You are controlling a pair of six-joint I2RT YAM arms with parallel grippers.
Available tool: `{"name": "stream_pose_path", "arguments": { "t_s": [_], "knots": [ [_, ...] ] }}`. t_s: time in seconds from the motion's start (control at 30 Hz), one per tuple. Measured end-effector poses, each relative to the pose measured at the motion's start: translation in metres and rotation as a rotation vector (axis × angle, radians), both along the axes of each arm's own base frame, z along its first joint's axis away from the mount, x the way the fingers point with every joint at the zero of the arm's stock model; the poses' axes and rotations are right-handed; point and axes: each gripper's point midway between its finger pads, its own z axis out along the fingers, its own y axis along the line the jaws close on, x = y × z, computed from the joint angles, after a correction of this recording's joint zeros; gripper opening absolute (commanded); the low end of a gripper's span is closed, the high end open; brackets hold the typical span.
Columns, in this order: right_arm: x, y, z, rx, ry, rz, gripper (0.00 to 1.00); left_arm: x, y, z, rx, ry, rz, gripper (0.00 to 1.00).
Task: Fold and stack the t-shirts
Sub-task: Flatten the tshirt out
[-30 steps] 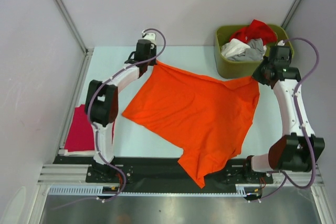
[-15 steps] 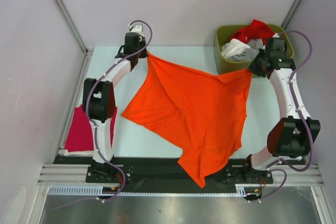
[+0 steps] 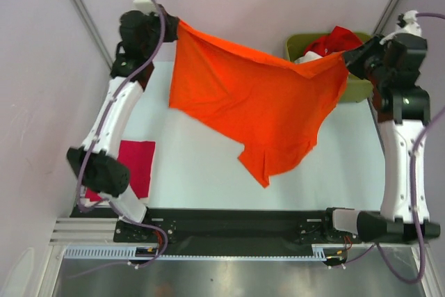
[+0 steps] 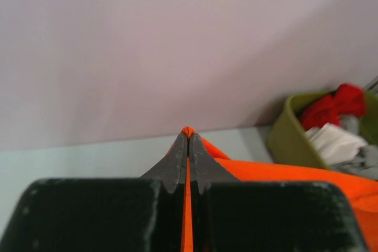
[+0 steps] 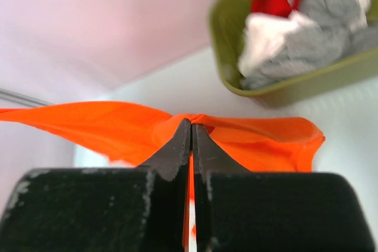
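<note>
The large bright orange t-shirt hangs in the air, stretched between both grippers above the table. My left gripper is shut on its far left corner; the left wrist view shows orange cloth pinched between the fingers. My right gripper is shut on its right corner, with orange cloth bunched at the fingertips. The shirt's lower end dangles toward the table's middle. A folded magenta-red t-shirt lies at the near left, partly behind the left arm. Red, white and grey t-shirts sit in the bin.
The olive-green plastic bin stands at the back right, partly hidden by the orange shirt and the right arm. It also shows in the right wrist view. Walls close the table on the left, back and right.
Both arms have risen and lifted the orange t-shirt off the table. It now hangs spread between them, its lower end pulled up from the near edge. The magenta-red shirt shows more on its right side and less on its left.
</note>
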Motion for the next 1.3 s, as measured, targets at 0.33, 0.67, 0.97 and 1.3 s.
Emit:
{"name": "stream_pose_path", "arguments": {
  "t_s": [0.33, 0.67, 0.97, 1.3],
  "knots": [
    [-0.17, 0.03, 0.159, -0.035, -0.454, 0.124, 0.0, -0.198, 0.053, 0.214, -0.143, -0.475, 0.038, 0.0],
    [-0.304, 0.054, 0.251, -0.084, -0.796, 0.226, 0.0, -0.384, 0.115, 0.325, -0.236, -0.87, 0.153, 0.0],
    [-0.209, 0.045, 0.172, -0.022, -0.486, 0.199, 0.0, -0.286, 0.098, 0.275, -0.159, -0.712, 0.18, 0.0],
    [-0.096, 0.01, -0.083, 0.011, 0.146, 0.041, 0.0, -0.017, 0.022, -0.069, 0.057, 0.018, 0.067, 0.01]
  ]
}}
